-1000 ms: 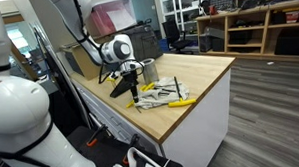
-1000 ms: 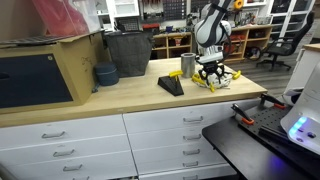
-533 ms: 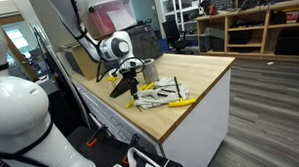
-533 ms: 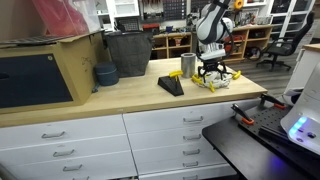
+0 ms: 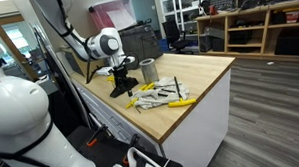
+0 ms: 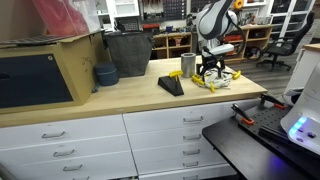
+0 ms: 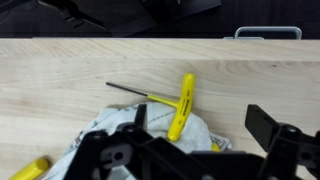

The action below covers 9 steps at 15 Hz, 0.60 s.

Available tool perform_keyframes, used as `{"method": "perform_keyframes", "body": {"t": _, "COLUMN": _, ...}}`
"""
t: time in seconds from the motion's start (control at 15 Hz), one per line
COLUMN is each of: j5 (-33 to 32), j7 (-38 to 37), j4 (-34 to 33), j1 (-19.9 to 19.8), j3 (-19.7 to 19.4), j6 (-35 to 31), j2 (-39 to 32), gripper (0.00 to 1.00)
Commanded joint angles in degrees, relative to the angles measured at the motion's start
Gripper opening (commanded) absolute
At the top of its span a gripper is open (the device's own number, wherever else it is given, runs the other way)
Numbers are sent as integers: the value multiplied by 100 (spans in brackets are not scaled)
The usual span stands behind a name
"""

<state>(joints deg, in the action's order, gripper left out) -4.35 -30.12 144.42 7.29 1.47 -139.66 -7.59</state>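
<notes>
My gripper (image 7: 200, 135) is open and holds nothing; its dark fingers (image 7: 268, 124) frame the bottom of the wrist view. Just beneath it a yellow T-handle hex key (image 7: 180, 106) lies on a white cloth (image 7: 205, 133), its black shaft pointing left across the wood. In both exterior views the gripper (image 5: 122, 74) (image 6: 210, 69) hangs a little above the pile of yellow-handled tools (image 5: 158, 93) (image 6: 217, 80) on the wooden bench top (image 5: 194, 72). A second yellow handle (image 7: 30, 168) shows at the lower left of the wrist view.
A metal cup (image 5: 146, 71) (image 6: 188, 65) stands beside the tools, with a black wedge-shaped object (image 5: 121, 88) (image 6: 171, 85) close by. Further along the bench are stacked blue bowls (image 6: 105, 74), a black bin (image 6: 128, 52) and a large cardboard box (image 6: 40, 70). The bench edge runs near the tools.
The jaws have opened wide and the gripper has lifted away from the tool pile. The tools stay on the cloth.
</notes>
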Motion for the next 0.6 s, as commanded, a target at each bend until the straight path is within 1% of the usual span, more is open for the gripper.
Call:
{"method": "perform_keyframes", "body": {"t": 0.0, "j5": 13, "j7": -38, "j4": 404, "j1": 19, "j3": 79, "j6": -242, "j2": 234, "gripper": 100}}
{"method": "perform_keyframes", "body": {"t": 0.07, "j5": 65, "j7": -51, "j4": 451, "j1": 5, "j3": 94, "j6": -309, "j2": 216, "gripper": 100}}
{"method": "perform_keyframes", "body": {"t": 0.33, "j5": 96, "j7": -440, "j4": 633, "j1": -47, "j3": -16, "j6": -1088, "j2": 70, "gripper": 100}}
{"method": "perform_keyframes", "body": {"t": 0.53, "j5": -17, "j7": -785, "j4": 774, "j1": -11, "j3": -120, "j6": -1592, "j2": -98, "gripper": 100}}
